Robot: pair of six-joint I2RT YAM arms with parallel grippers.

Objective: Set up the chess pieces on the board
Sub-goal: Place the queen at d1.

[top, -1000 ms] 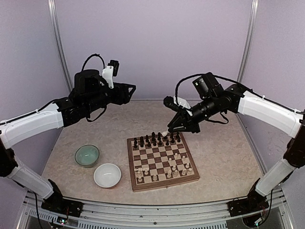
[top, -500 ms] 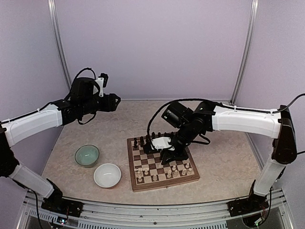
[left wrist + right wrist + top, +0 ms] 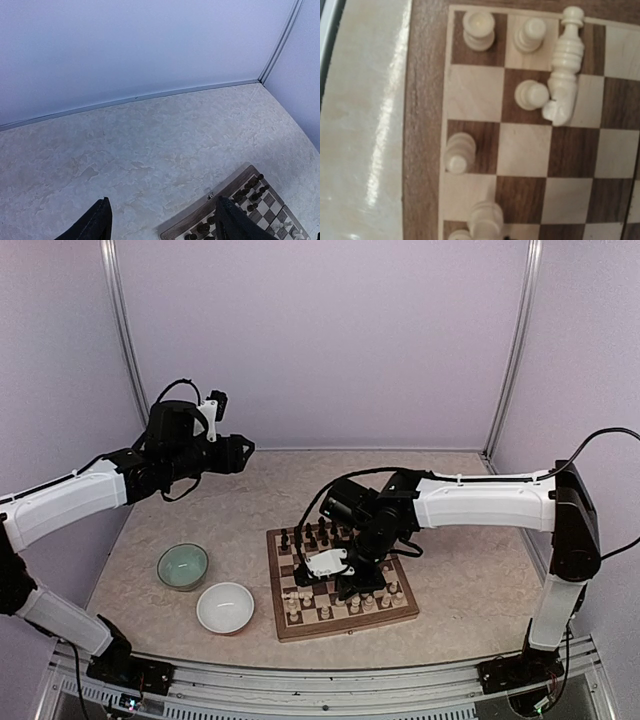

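Observation:
The board (image 3: 283, 624) lies at the table's middle, dark pieces (image 3: 322, 533) along its far rows and cream pieces (image 3: 375, 596) on its near rows. My right gripper (image 3: 347, 584) hangs low over the near cream side; its jaws are hidden. The right wrist view shows the board's edge (image 3: 425, 125), several upright cream pieces (image 3: 459, 152) and one tall cream piece (image 3: 563, 70) lying on its side against a pawn (image 3: 530, 95). My left gripper (image 3: 240, 452) is held high at the back left, open and empty (image 3: 162, 200), with open table below it.
A green bowl (image 3: 183, 566) and a white bowl (image 3: 225, 607) stand left of the board. Purple walls enclose the table on three sides. The right arm's forearm (image 3: 480, 500) stretches over the table to the right of the board.
My right gripper swung from behind the board's far edge down and forward to low over the near cream pieces. My left arm came down and to the left a little and is still moving slowly.

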